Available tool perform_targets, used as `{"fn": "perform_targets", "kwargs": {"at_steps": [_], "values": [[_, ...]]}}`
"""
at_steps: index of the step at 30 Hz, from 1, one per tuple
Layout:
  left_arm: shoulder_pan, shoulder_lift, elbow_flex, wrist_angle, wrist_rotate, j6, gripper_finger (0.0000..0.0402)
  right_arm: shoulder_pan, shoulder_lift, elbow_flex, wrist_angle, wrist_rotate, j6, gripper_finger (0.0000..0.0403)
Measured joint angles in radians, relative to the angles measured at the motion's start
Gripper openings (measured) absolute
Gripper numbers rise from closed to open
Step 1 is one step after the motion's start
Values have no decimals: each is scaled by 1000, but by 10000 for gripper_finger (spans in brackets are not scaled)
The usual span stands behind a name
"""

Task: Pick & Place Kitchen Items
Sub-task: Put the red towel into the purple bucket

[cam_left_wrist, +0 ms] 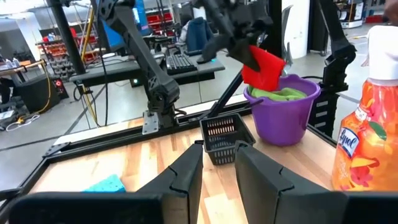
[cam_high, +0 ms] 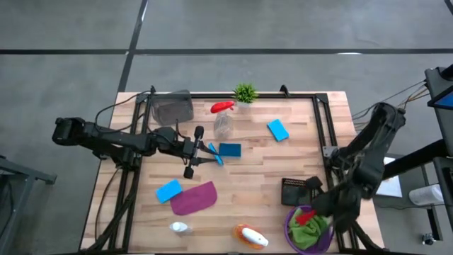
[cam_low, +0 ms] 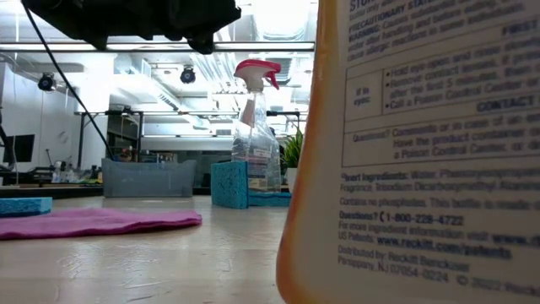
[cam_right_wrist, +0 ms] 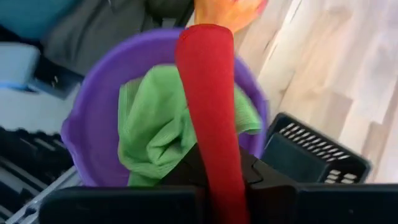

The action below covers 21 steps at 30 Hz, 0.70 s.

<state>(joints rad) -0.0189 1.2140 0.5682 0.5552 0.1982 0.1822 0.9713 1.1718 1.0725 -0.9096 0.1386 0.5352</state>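
My right gripper [cam_left_wrist: 239, 40] hangs over the purple bucket [cam_high: 291, 234] at the near right, shut on a red cloth [cam_left_wrist: 264, 67]. A green cloth [cam_right_wrist: 155, 130] lies in the bucket. My left gripper [cam_left_wrist: 217, 163] is held level above the table's middle, open by a narrow gap with nothing between its fingers. Below and just ahead of it one blue sponge [cam_low: 229, 184] stands on edge beside a flat one [cam_high: 231, 149]. A red-topped clear spray bottle [cam_low: 255, 127] stands upright behind them. My right gripper pinches the red cloth's upper end [cam_right_wrist: 214, 165] between its two fingers, coming slanting down from above. The cloth sticks out below the fingers as a broad, flat piece. Its lower end [cam_left_wrist: 268, 81] is at about the bucket's rim, over the green cloth.
A black basket [cam_high: 294, 191] stands beside the bucket. An orange bottle [cam_high: 251, 237] and a white bottle [cam_high: 180, 227] are at the near edge. A purple cloth [cam_high: 194, 199] and a sponge [cam_high: 168, 190] lie near left. Another sponge [cam_high: 277, 129], a grey bin [cam_high: 173, 108] and a potted plant [cam_high: 245, 92] lie far.
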Motion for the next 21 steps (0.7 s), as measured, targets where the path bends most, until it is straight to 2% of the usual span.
{"fn": "perform_targets", "kwargs": {"at_steps": [12,15,21], "values": [[1,0,0,0,-30,3,95,35,223,48,-31,-48,109,18],[1,-1,0,0,-75,3,95,35,277,91,-108,-48,113,18],[1,-1,0,-6,-79,3,95,33,391,244,-333,-29,131,18]]}}
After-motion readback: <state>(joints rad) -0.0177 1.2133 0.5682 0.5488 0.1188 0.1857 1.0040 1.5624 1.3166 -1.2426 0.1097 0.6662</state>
